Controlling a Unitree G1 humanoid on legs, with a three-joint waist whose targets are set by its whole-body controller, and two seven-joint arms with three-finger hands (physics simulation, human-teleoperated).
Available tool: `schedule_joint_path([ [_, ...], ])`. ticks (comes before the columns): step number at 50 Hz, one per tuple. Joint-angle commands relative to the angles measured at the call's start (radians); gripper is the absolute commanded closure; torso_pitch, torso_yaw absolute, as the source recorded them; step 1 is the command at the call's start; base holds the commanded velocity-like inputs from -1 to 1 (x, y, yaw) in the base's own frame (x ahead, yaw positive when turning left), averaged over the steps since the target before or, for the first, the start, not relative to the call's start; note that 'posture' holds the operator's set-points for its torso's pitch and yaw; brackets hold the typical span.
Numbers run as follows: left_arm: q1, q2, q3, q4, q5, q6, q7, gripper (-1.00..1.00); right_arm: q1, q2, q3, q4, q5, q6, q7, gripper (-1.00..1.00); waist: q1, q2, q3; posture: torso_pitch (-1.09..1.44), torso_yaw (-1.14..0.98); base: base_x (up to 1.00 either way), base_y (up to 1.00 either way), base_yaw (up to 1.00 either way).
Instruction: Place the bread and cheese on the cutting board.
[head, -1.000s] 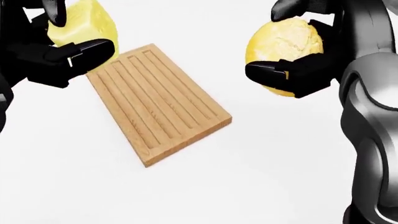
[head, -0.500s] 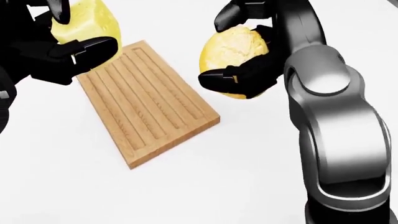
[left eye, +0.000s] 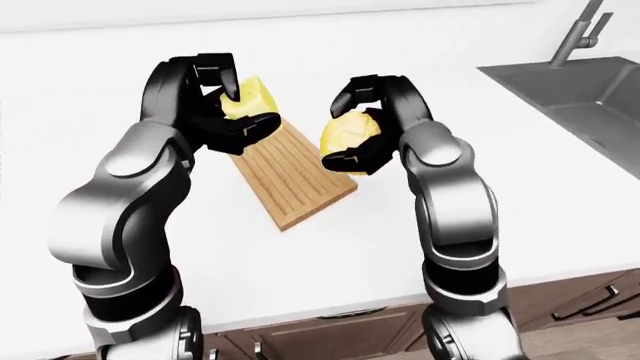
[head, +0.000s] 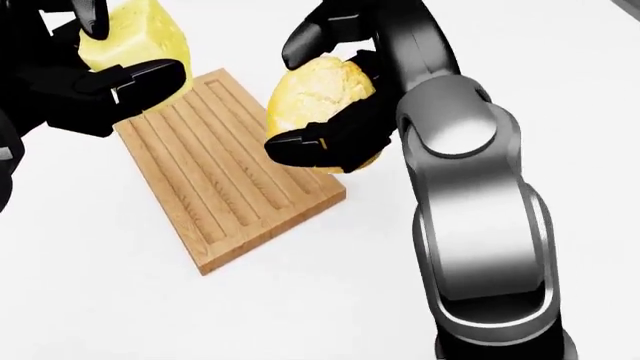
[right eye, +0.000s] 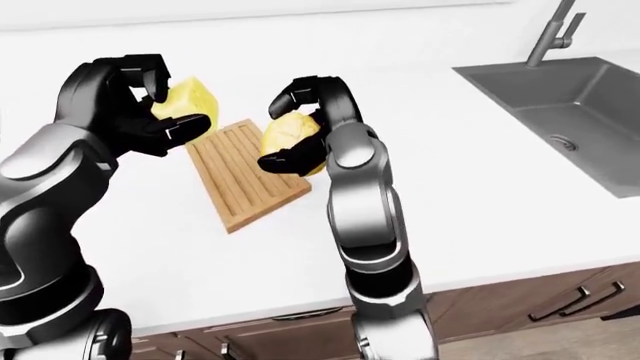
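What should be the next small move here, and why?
Probably lower the right hand and set the bread on the cutting board. The bread hangs over the board's right edge, its grooved top is bare, and the left hand holds the cheese above the top-left corner.

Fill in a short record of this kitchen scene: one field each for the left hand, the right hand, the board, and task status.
left hand: left hand shut on cheese, held by the board's upper-left end
right hand: right hand shut on bread, held over the board's right edge
board: cutting board bare, on white counter
task status: neither food placed yet
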Motion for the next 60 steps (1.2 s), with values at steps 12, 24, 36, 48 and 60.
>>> schedule_joint_path([
  [12, -0.031, 0.016, 0.015, -0.027, -0.003, -0.042, 0.005, 0.97, 0.036, 0.081, 0.032, 0.066, -0.046, -0.198, -0.004, 1.00, -0.002, 0.012, -0.031, 0.00, 0.00, 0.00, 0.00, 0.00],
  [24, -0.024, 0.015, 0.017, -0.029, -0.004, -0.044, 0.005, 0.97, 0.051, 0.107, 0.028, 0.096, -0.076, -0.260, 0.007, 0.55, -0.002, 0.014, -0.033, 0.00, 0.00, 0.00, 0.00, 0.00],
  [36, -0.023, 0.012, 0.016, -0.026, -0.005, -0.049, 0.007, 0.97, 0.075, 0.116, 0.030, 0.106, -0.079, -0.277, 0.006, 0.57, -0.002, 0.014, -0.035, 0.00, 0.00, 0.00, 0.00, 0.00],
  [48, -0.037, 0.019, 0.019, -0.020, -0.012, -0.043, 0.008, 0.97, 0.087, 0.121, 0.031, 0.107, -0.079, -0.284, 0.004, 0.06, -0.003, 0.014, -0.034, 0.00, 0.00, 0.00, 0.00, 0.00],
  [60, -0.022, 0.017, 0.016, -0.020, -0.010, -0.054, 0.006, 0.97, 0.109, 0.129, 0.034, 0.114, -0.071, -0.301, -0.005, -1.00, -0.003, 0.015, -0.035, 0.00, 0.00, 0.00, 0.00, 0.00],
])
